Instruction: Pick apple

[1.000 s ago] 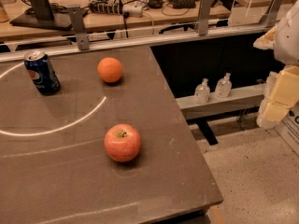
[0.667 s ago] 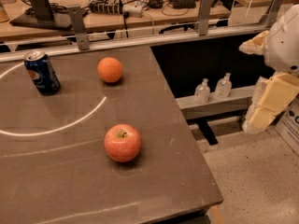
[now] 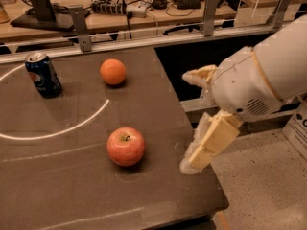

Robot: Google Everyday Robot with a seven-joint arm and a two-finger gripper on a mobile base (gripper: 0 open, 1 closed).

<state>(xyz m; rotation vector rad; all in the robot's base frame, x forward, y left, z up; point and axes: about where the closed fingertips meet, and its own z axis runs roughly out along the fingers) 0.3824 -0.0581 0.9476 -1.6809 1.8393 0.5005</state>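
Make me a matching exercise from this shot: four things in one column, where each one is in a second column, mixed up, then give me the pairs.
Column one
1. apple
2. orange
3. soda can
4. gripper

Column two
A. upright at the far left of the table
B. by the table's right edge, fingers apart
C. near the middle of the table, stem up
D. far side of the table, to the right of the can

Pairs: 1-C, 2-D, 3-A, 4-B

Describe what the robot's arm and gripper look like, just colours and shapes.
The arm is a bulky, rounded white shell with a thin tan seam and a small dotted vent. The gripper, by the table, right of the apple, has two blocky cream-yellow fingers. No cables on it.
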